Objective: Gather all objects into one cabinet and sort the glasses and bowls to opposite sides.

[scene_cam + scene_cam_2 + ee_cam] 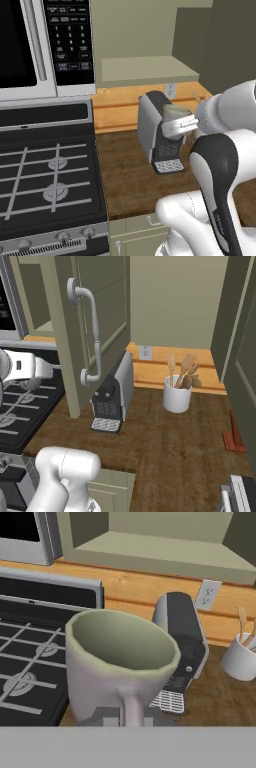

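Your tool (124,716) grips a grey mug (120,662) by its handle.
The mug hangs upright above the wooden worktop (210,699), near the coffee machine (182,642) (stove (30,662) alongside).

No readable text anywhere. Rows of small pale marks on the microwave's dark control panel (69,36), too blurred to make out as letters or digits. Faint light specks on the coffee machine's front button panel (106,397), likewise illegible. No brand, label or sign legible on the stove (45,175) or the white utensil crock (177,396).
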Motion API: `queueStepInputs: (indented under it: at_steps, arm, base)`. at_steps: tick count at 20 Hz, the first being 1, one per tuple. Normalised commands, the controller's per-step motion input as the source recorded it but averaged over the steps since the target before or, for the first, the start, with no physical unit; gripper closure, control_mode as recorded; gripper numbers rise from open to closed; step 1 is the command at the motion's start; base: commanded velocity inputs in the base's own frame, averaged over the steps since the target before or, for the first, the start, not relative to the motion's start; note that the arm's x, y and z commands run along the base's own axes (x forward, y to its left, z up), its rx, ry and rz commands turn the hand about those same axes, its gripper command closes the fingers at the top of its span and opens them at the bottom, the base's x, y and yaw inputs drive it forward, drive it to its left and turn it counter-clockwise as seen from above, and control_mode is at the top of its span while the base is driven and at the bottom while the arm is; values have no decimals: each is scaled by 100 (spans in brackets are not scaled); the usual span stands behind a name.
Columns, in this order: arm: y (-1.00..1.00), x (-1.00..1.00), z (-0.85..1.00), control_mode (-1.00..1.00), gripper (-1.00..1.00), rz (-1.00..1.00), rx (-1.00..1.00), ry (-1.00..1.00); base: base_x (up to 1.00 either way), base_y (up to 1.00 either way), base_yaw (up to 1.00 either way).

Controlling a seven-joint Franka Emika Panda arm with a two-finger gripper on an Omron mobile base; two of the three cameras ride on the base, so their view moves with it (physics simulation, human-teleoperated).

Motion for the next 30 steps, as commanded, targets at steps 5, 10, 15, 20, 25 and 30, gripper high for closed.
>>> queueStepInputs:
  at_steps: [5, 10, 15, 20, 25, 30]
  arm:
    - [0, -9, -84, -100, 100, 0, 1, 8]
    - [0, -10, -91, -100, 100, 0, 3, 6]
    - [0, -5, -59, -100, 100, 0, 1, 7]
    - [0, -5, -22, 100, 100, 0, 1, 4]
    - [0, 0, 0, 100, 100, 0, 0, 0]
    - [0, 0, 0, 100, 100, 0, 0, 0]
  base:
    - [0, 0, 0]
    - [0, 0, 0]
    - [0, 0, 0]
    - [-19, 0, 0]
    - [-86, 0, 0]
    - [-100, 1, 0]
